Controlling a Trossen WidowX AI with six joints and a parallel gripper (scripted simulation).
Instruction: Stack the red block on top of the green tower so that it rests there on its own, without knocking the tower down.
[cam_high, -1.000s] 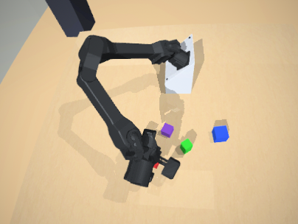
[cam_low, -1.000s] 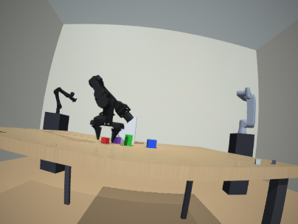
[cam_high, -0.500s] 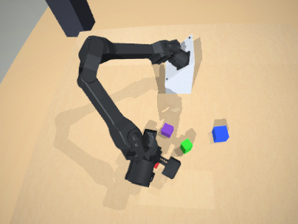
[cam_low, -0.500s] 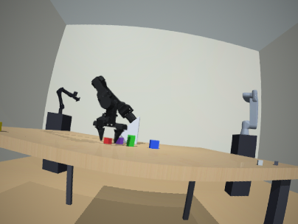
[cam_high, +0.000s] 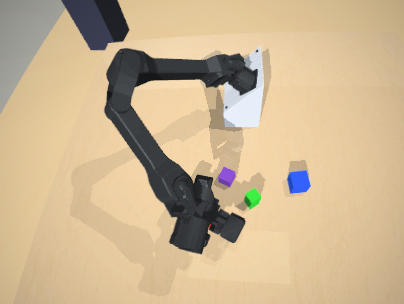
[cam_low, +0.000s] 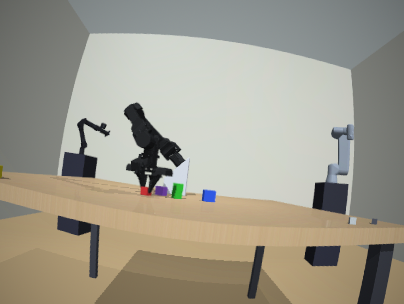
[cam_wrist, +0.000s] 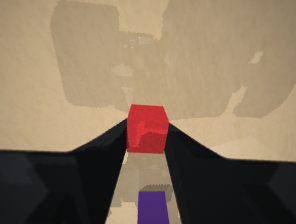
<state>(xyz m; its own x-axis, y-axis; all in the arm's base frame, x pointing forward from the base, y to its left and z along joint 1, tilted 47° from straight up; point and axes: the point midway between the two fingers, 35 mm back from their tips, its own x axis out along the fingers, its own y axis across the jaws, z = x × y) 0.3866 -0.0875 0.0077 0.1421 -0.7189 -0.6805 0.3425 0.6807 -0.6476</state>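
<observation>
My arm over the blocks, seen from above

My arm (cam_high: 145, 150) runs from its base near the table's far edge, bends toward the left side, then reaches down toward the near edge, where my gripper (cam_high: 216, 227) sits closed on the red block (cam_high: 214, 229), only a sliver of red showing. Just beyond my wrist lie the purple block (cam_high: 226, 176) and the green tower (cam_high: 252, 198), close together; the blue block (cam_high: 299, 181) sits well apart toward the right edge. A white panel (cam_high: 244, 95) stands by my base.
</observation>
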